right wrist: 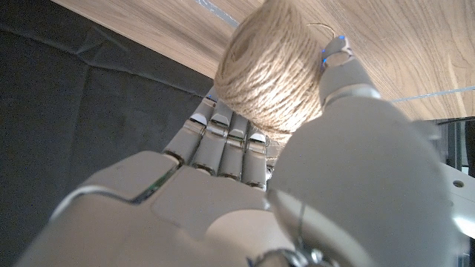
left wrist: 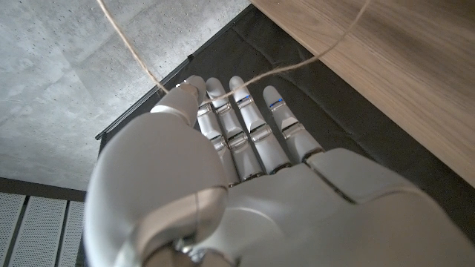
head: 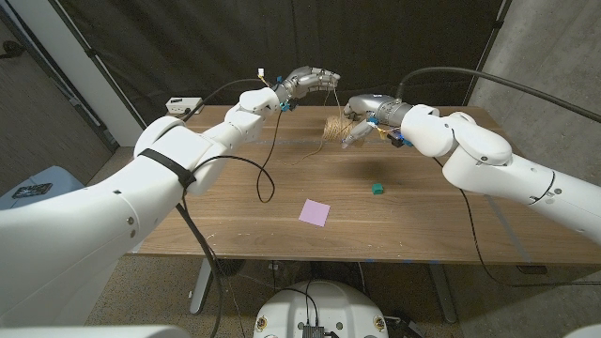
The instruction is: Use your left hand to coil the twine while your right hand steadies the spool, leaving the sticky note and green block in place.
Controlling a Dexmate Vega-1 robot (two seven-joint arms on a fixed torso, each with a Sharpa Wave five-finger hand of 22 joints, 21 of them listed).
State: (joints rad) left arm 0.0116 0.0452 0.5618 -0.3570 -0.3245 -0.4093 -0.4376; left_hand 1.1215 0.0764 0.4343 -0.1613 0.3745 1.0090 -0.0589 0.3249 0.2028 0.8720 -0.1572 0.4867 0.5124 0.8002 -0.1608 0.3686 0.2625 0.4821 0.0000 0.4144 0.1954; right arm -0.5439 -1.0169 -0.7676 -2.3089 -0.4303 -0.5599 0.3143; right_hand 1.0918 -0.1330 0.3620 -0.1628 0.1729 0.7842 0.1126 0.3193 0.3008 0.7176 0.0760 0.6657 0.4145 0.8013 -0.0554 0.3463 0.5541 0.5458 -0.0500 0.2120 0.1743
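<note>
**A bare test lab, not a home**

I stand at a wooden table [head: 235, 221] on a metal frame [head: 201, 282], in what looks like a robotics lab or test room. Black curtain [head: 188, 42] hangs behind the table, a raw concrete wall [head: 549, 56] rises to my right, and concrete shows again in my left wrist view. Loose cables [head: 266, 174] trail over the tabletop, and a small white box [head: 184, 104] sits at its far corner.

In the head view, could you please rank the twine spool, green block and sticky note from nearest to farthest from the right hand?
1. Twine spool: held in the right hand, far side.
2. Green block: nearer the robot, mid-table.
3. Sticky note: nearer the front edge, further left.
</note>
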